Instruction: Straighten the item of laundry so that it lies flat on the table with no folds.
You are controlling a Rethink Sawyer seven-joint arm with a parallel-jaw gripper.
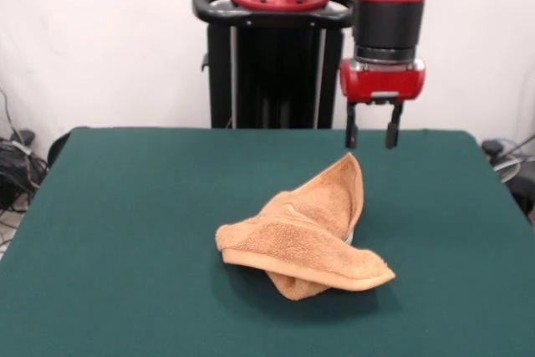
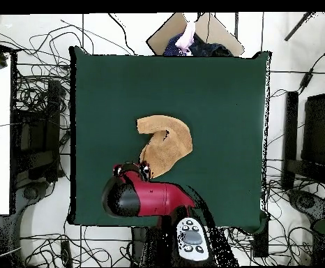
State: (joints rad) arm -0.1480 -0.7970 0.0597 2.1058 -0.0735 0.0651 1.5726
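The orange-tan towel lies crumpled and folded over itself near the middle of the green table, with one corner peaking upward at the back. In the overhead view the towel forms a curved, folded shape on the table. My gripper hangs open just above and slightly behind the towel's raised corner, with nothing between its two black fingers. From above, the gripper sits at the towel's lower left edge.
Cables and equipment surround the table in the overhead view. A cardboard box and some cloths show past the far table edge. The table extends well beyond the towel on all sides.
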